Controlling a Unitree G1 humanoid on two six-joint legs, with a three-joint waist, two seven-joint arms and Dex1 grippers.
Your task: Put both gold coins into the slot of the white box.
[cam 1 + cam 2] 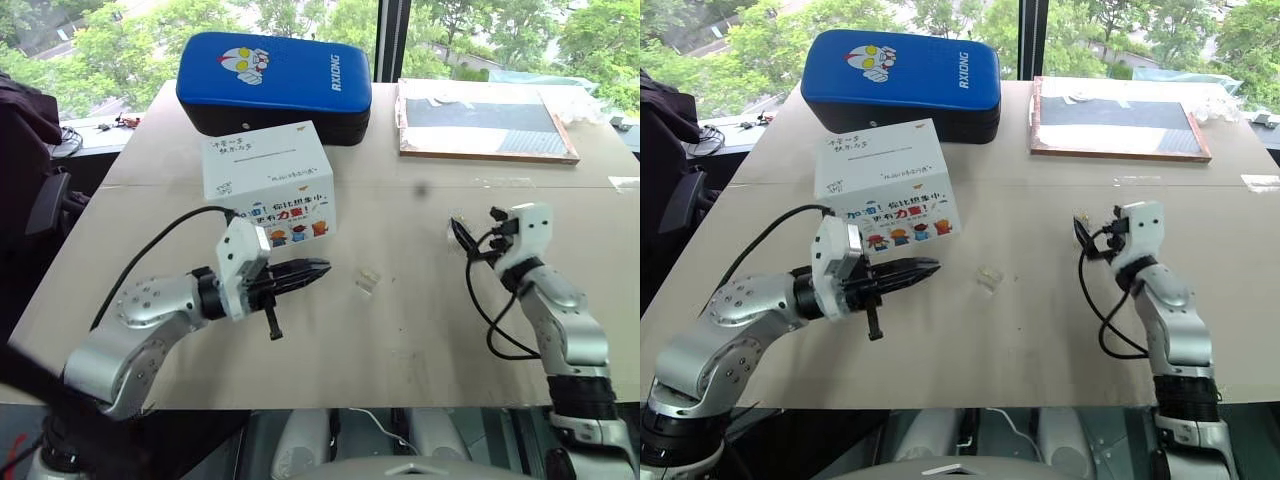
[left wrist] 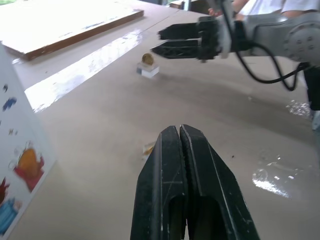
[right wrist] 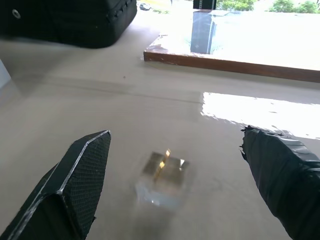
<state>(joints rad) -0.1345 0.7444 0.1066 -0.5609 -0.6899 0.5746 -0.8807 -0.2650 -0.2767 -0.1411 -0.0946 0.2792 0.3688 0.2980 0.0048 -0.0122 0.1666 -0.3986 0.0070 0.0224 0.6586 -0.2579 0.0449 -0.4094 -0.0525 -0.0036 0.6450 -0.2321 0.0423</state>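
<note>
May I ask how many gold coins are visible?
1 for certain: gold coin upright on the clear block before the right gripper. Another may hide in the clear piece.

slot: the white box (image 1: pixel 268 172) shows no slit on its top face, too fine to tell | second gold coin (image 2: pixel 148 148): half hidden behind the left gripper (image 2: pixel 180 131) fingertips, a blurred glint | white box in the left wrist view: cut by the edge | framed board (image 3: pixel 235 60): cut off at the right wrist view's edge

Left pincer (image 2: pixel 181 134) closed; gold coin (image 2: pixel 147 59) upright on clear piece (image 2: pixel 148 70).
</note>
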